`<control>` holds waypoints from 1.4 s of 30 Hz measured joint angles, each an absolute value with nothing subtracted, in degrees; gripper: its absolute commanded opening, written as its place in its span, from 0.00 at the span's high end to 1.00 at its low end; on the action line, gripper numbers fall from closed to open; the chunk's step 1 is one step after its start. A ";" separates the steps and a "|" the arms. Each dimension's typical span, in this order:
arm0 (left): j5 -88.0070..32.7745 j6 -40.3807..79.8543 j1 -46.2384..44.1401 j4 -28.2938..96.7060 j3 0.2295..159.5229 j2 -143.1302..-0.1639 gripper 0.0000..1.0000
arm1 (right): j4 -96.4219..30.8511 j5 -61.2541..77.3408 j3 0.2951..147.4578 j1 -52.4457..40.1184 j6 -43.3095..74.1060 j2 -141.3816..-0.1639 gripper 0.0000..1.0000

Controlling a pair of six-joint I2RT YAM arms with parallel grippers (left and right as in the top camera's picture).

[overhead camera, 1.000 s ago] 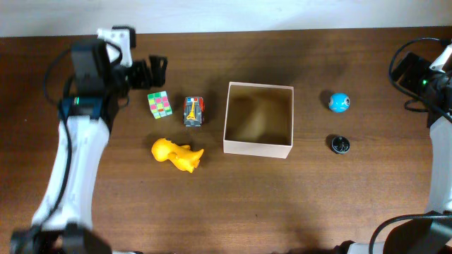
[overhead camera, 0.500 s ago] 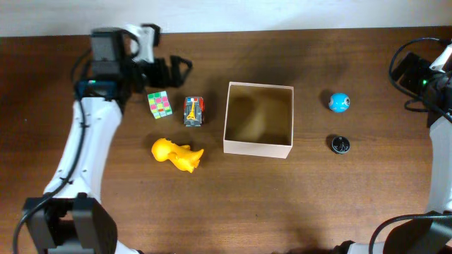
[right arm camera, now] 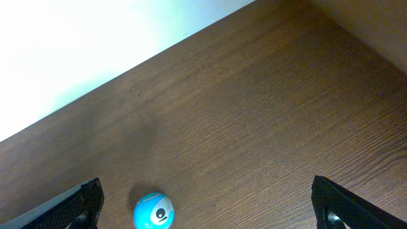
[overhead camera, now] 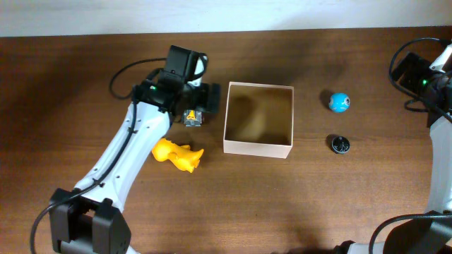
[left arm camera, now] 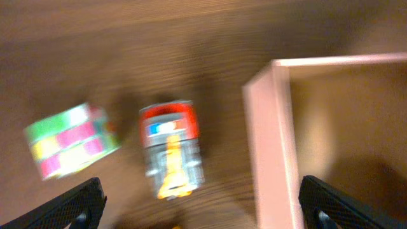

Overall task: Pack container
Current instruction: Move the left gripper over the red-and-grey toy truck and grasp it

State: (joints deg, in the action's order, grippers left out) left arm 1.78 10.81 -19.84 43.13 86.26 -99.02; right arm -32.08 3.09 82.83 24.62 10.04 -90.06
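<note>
The container (overhead camera: pixel 257 149) is a square white box with a tan-brown inside and nothing in it, at mid-table. My left gripper (overhead camera: pixel 201 99) is open and empty, hovering above the table just left of the box. In the left wrist view (left arm camera: pixel 203 213) its fingers span a toy car (left arm camera: pixel 170 149) and the box's left wall (left arm camera: pixel 270 146), with a coloured cube (left arm camera: pixel 70 140) further left. The car (overhead camera: pixel 191 117) partly shows in the overhead view; the cube is hidden under the arm. My right gripper (overhead camera: pixel 406 70) is open and empty at the far right, well to the right of a blue ball (right arm camera: pixel 153 212).
A yellow toy animal (overhead camera: pixel 176 154) lies in front of the car. The blue ball (overhead camera: pixel 339 102) and a small black round thing (overhead camera: pixel 340 144) lie right of the box. The table's back edge meets a white wall.
My left arm has swung right from the table's back left, passing over the cube, and its gripper is now over the car next to the box. The right arm has not moved.
</note>
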 measured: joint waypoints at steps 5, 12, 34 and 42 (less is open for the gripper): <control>3.44 16.78 -17.28 44.31 86.26 -99.09 0.01 | -32.08 3.09 82.83 24.62 10.02 -90.06 0.02; 3.03 21.76 -17.89 44.86 86.37 -105.14 0.00 | -32.08 3.09 82.83 24.62 10.04 -90.06 0.01; 2.81 18.26 -17.98 41.36 86.37 -120.18 0.11 | -32.08 3.09 82.83 24.62 10.07 -90.06 0.01; 2.81 14.57 -17.98 39.38 86.37 -121.43 0.36 | -32.08 3.09 82.83 24.62 10.04 -90.06 0.01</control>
State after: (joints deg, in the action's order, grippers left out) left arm 2.81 14.57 -17.98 39.38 86.37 -121.43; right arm -32.08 3.09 82.83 24.62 10.04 -90.06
